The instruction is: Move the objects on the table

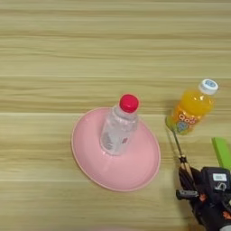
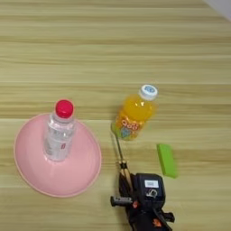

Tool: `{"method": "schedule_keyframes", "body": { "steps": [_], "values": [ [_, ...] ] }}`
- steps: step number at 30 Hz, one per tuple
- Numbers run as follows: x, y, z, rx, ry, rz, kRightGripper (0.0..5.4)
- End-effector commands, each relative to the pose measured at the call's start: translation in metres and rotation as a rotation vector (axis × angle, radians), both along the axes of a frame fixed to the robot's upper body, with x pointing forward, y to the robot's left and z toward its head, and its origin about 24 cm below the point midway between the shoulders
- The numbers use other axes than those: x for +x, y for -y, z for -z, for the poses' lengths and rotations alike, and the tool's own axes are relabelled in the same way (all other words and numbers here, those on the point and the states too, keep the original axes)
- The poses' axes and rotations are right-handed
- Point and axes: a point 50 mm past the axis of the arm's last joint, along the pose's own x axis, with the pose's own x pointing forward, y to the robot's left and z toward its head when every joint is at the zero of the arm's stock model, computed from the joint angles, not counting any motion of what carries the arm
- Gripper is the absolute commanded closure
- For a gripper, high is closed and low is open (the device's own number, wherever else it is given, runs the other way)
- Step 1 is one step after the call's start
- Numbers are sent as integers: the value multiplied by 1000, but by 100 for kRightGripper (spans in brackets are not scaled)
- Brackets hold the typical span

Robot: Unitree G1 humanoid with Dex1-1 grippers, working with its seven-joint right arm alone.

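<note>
Orange juice bottle label reads "QOO"; clear bottle's label unreadable.

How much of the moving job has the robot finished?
One thing looks done: the clear bottle with the red cap stands on the pink plate. In hand now: the end effector is at the screwdriver, whose thin tip points toward the orange-juice bottle. It is gripped. Left: the juice bottle and a green block sit on the table.
</note>
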Motion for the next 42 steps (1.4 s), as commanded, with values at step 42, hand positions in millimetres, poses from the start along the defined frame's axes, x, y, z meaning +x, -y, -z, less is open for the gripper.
{"method": "schedule_keyframes", "body": {
  "steps": [42],
  "values": [
    [28, -50, -18, 61, 108, -199, 448]
  ]
}}
